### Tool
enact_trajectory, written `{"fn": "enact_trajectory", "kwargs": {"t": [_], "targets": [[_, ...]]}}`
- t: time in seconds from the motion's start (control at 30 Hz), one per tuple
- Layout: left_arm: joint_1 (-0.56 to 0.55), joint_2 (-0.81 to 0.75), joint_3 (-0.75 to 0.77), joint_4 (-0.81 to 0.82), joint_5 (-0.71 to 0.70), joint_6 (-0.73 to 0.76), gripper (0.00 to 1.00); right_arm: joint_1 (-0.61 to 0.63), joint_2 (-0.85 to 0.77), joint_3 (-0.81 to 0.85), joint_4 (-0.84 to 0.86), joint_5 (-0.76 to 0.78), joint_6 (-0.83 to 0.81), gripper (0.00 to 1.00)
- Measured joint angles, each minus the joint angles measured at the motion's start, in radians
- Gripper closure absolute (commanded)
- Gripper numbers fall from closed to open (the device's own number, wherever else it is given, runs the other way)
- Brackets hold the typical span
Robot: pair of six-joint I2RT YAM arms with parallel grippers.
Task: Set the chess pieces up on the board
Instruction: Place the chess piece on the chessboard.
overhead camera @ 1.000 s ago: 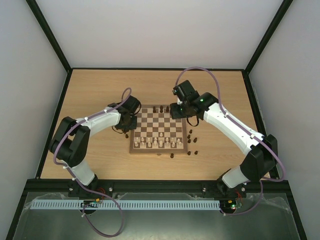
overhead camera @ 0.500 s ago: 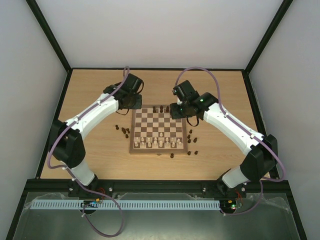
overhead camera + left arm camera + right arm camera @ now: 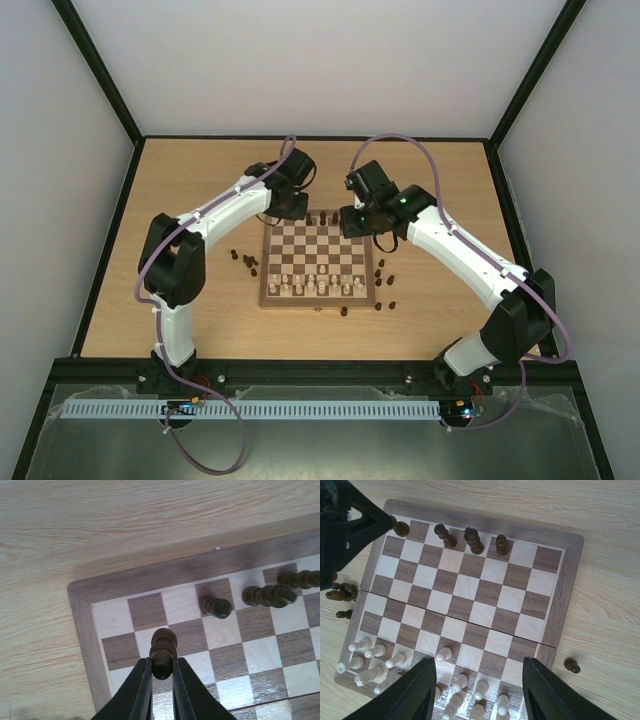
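Wooden tabletop point(image 3: 180, 170) carries the board point(image 3: 320, 246); left fingers point(image 3: 140, 692) pinch a dark chess piece point(image 3: 163, 652) at their tips, right fingers point(image 3: 414, 692) apart, empty, above it.

Checked wooden board point(image 3: 336, 246) lies flat; dark brown chess pieces point(image 3: 473, 540) stand on its far row, others scattered left and right.

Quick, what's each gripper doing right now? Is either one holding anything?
Left gripper: closed on a dark chess piece.
Right gripper: open and empty, above the board.
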Motion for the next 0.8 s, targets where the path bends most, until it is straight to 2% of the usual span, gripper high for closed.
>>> {"fn": "enact_trajectory", "kwargs": {"t": [0.8], "targets": [[-0.038, 0.128, 0.145, -0.050, -0.035, 0.011, 0.90, 0.000, 0.000, -0.008, 0.006, -0.001, 0.000, 0.52]]}}
